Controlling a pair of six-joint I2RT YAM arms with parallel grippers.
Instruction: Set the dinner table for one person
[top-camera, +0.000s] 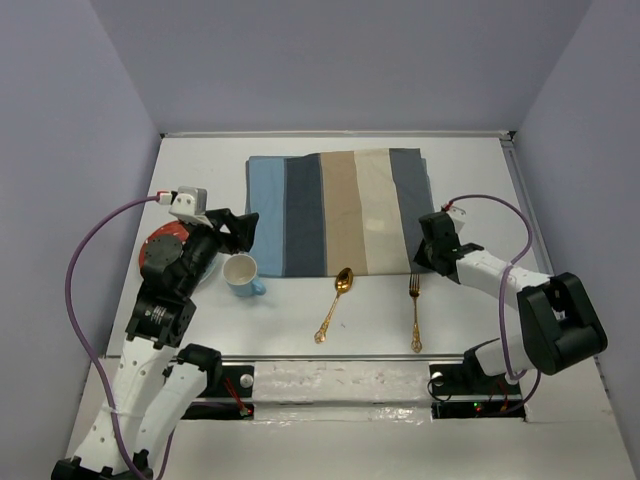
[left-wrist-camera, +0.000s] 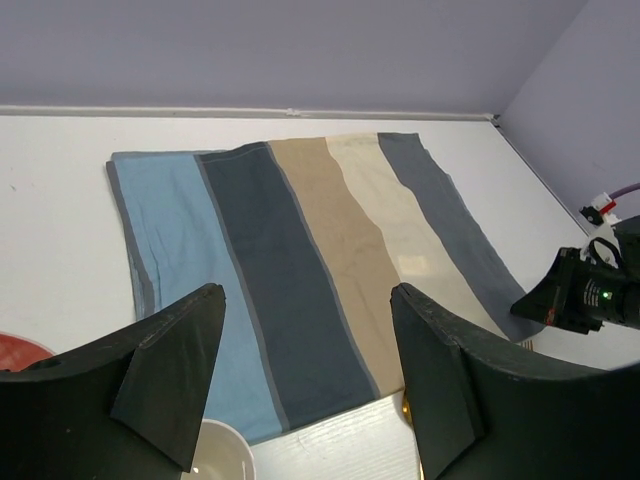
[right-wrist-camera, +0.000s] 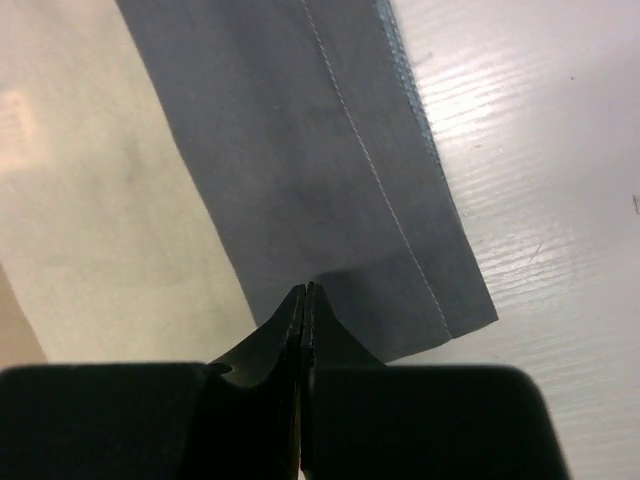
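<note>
The dinner table (top-camera: 200, 165) is a large white top. A blue, grey and tan striped placemat (top-camera: 340, 210) lies flat at its middle back. A white and blue cup (top-camera: 240, 272) stands at the mat's near left corner, beside a red plate (top-camera: 158, 243) half hidden under my left arm. A gold spoon (top-camera: 335, 300) and gold fork (top-camera: 414, 310) lie in front of the mat. My left gripper (top-camera: 245, 232) is open and empty above the cup (left-wrist-camera: 215, 455). My right gripper (top-camera: 426, 252) is shut, its tip (right-wrist-camera: 303, 290) over the mat's grey stripe (right-wrist-camera: 300, 150) near the near right corner.
A metal rail (top-camera: 340, 360) runs along the table's near edge by the arm bases. Grey walls close the table on the left, back and right. Bare table (right-wrist-camera: 540, 150) lies right of the mat. The right gripper also shows in the left wrist view (left-wrist-camera: 580, 300).
</note>
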